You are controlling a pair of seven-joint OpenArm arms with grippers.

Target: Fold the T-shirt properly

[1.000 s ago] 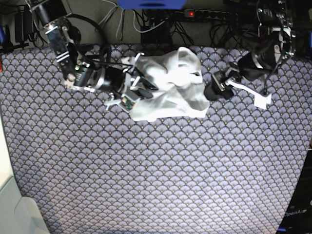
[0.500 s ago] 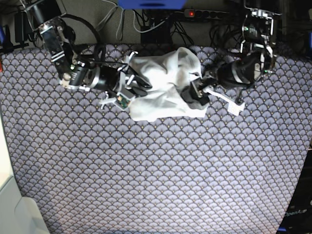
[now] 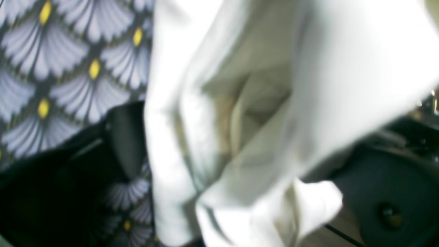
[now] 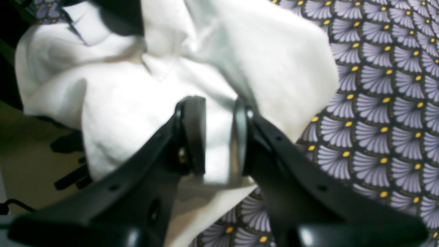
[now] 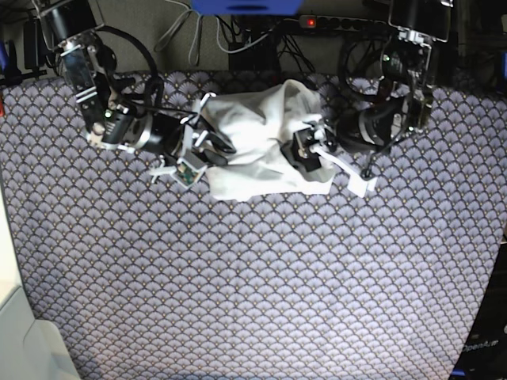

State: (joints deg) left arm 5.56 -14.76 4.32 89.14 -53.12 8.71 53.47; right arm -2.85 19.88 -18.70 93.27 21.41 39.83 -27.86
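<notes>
Black plastic makes up the right gripper (image 4: 216,137), whose 2 jaws stand at the centre of the right wrist view with a narrow gap between them, and a fold of the white T-shirt (image 4: 137,103) shows beyond that gap. In the base view this right gripper (image 5: 207,142) lies at the upper left of centre, at the left edge of the T-shirt (image 5: 257,142), with its arm running up toward the upper left corner of the frame.

The left gripper (image 5: 305,150) sits at the right edge of the cloth in the base view, upper right of centre, its dark tip against or partly under the white fabric. In the left wrist view the picture is blurred; one dark finger (image 3: 125,137) shows at lower left beside a hanging fold of the T-shirt (image 3: 274,103), which fills most of the frame. These jaws are wide apart, not clamped on the cloth.

The T-shirt lies bunched and wrinkled in a heap between the 2 grippers, in the upper middle of the base view, on a patterned tablecloth (image 5: 261,285) of grey-lilac fan scales with yellow dots. Above the cloth's upper edge, a power strip (image 5: 348,24) and cables (image 5: 198,36) run along the top of the frame.
</notes>
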